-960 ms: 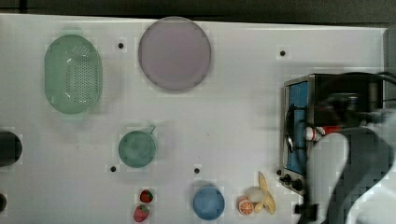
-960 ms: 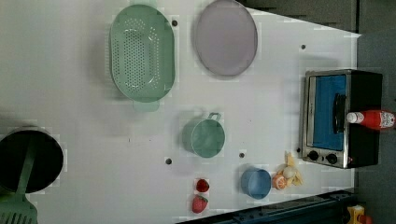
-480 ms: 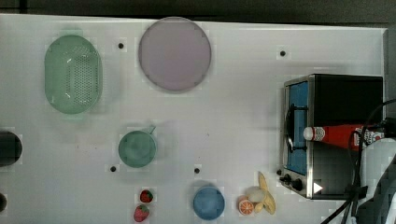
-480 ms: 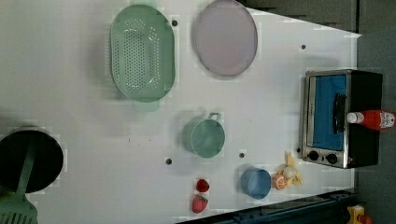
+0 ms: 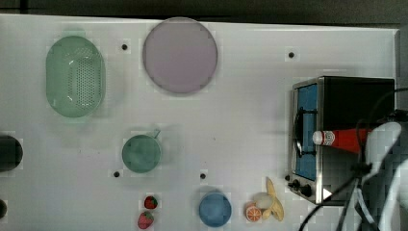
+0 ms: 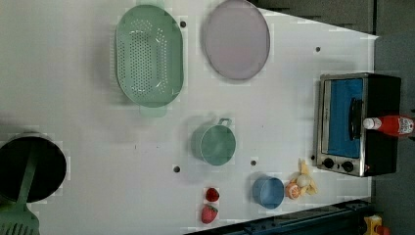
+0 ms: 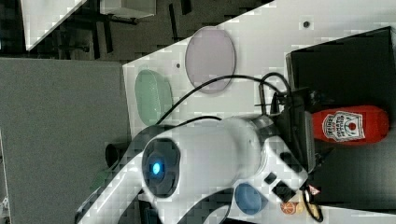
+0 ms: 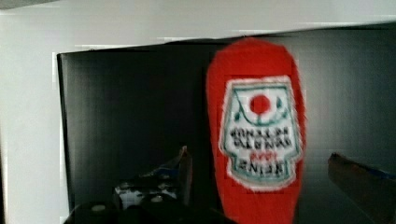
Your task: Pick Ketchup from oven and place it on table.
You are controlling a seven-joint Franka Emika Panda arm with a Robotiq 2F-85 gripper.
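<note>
The ketchup [image 5: 339, 139] is a red bottle with a white cap. It lies on its side on the black top of the oven [image 5: 356, 96], cap toward the oven's glass door. The left view shows the ketchup [image 6: 391, 125] in the same spot on the oven [image 6: 381, 147]. The white table [image 5: 240, 120] lies beside it. In the wrist view my gripper [image 8: 259, 161] is open, one finger [image 8: 184, 170] on each side of the ketchup [image 8: 257, 135], apart from it. In the right view my arm [image 7: 210, 154] reaches to the bottle's cap end.
On the table stand a green colander [image 5: 76, 76], a lilac plate [image 5: 180, 55], a green cup [image 5: 141, 153], a blue bowl [image 5: 215, 209], two strawberries [image 5: 147, 211] and a fruit pile [image 5: 265, 207] by the oven's knobs. Black cables [image 5: 356, 192] hang by my arm.
My arm has moved down and to the side. The bottle has stayed where it was.
</note>
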